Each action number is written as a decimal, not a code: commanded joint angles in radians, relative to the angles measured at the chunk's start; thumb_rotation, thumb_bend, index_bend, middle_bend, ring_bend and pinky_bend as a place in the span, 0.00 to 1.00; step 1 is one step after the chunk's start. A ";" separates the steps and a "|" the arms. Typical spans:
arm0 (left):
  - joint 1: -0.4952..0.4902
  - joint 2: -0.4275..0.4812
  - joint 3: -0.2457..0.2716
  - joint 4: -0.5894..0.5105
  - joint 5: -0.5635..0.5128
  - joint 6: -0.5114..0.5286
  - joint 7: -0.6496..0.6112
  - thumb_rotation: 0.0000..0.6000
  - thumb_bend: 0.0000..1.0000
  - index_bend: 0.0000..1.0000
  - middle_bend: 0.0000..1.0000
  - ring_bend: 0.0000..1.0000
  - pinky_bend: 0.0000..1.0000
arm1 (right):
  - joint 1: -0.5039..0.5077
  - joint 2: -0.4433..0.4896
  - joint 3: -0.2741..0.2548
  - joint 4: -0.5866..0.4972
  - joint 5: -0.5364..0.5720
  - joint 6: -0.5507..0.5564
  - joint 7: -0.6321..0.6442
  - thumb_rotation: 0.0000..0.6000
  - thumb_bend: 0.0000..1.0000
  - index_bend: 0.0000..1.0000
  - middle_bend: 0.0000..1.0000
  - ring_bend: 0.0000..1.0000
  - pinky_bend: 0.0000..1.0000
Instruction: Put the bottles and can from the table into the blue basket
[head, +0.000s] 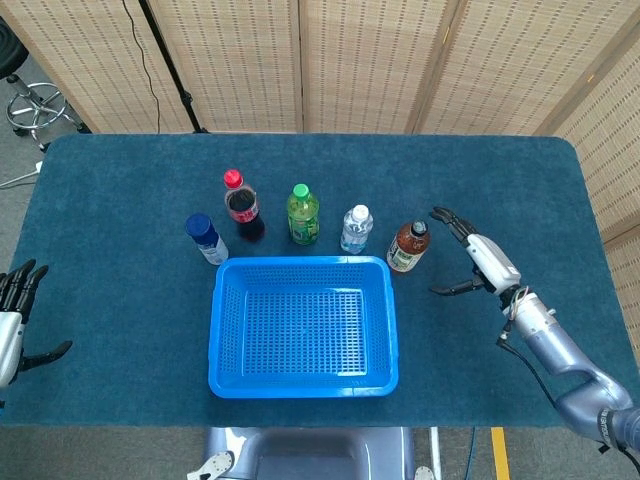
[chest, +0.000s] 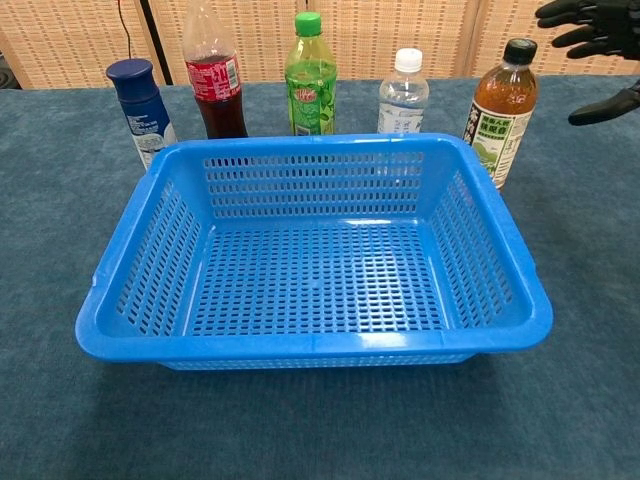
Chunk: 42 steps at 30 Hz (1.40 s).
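While only the head view shows the left hand (head: 12, 320) spread empty at the table's (head: 110, 330) edge, five upright containers line the blue basket's (head: 301, 328) far rim, and the right hand (head: 470, 262), fingers apart and empty, nears the brown tea bottle (head: 408, 247).

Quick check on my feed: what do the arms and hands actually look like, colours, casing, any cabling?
The right hand has black fingers and a white casing over its back, on a smooth silver-grey arm with a thin cable looping at the wrist. The left hand shows the same black fingers and pale casing at the frame edge; its arm is out of view. No markings are readable.
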 joint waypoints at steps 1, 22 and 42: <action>-0.003 0.000 -0.003 0.001 -0.006 -0.003 0.000 1.00 0.06 0.00 0.00 0.00 0.00 | 0.025 -0.030 0.002 0.025 0.016 -0.025 0.012 1.00 0.00 0.00 0.00 0.00 0.00; -0.031 -0.009 -0.029 0.007 -0.086 -0.047 0.024 1.00 0.06 0.00 0.00 0.00 0.00 | 0.182 -0.279 0.047 0.290 0.148 -0.198 0.057 1.00 0.00 0.00 0.01 0.00 0.06; -0.031 -0.004 -0.026 0.006 -0.090 -0.046 0.003 1.00 0.06 0.00 0.00 0.00 0.00 | 0.130 -0.426 0.140 0.439 0.228 0.069 -0.060 1.00 0.00 0.69 0.80 0.79 0.96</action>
